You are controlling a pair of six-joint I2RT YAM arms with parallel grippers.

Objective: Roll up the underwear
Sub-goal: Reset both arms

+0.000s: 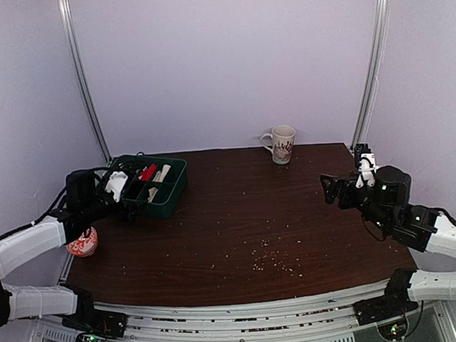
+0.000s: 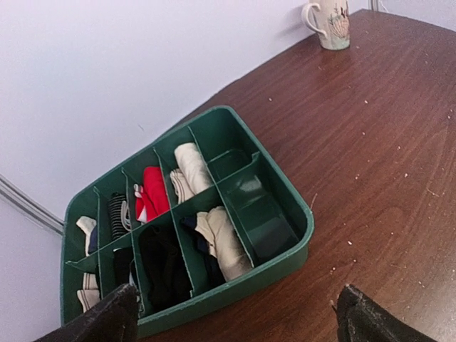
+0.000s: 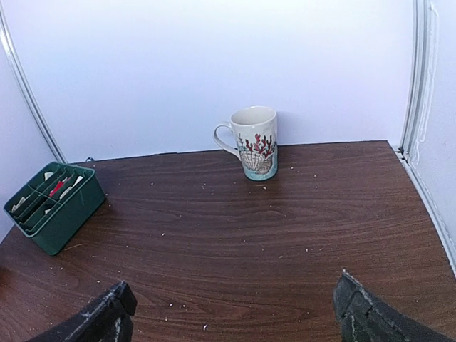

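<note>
A green divided tray (image 2: 299, 246) stands at the table's back left, also seen in the top view (image 1: 176, 190). In its compartments lies rolled underwear: a cream roll (image 2: 192, 165), a red one (image 2: 154, 189), a striped one (image 2: 116, 211), a black one (image 2: 164, 265) and another cream one (image 2: 226, 244). One front compartment (image 2: 262, 217) is bare. My left gripper (image 1: 129, 199) hovers over the tray's near left side, open and holding nothing (image 2: 239, 322). My right gripper (image 1: 332, 189) hangs open above the table's right side, holding nothing (image 3: 235, 320).
A cream mug (image 1: 280, 144) with a red coral print stands at the table's back edge, right of centre (image 3: 255, 142). A red and white round object (image 1: 83, 242) sits at the table's left edge. Pale crumbs dot the brown tabletop (image 1: 273, 256).
</note>
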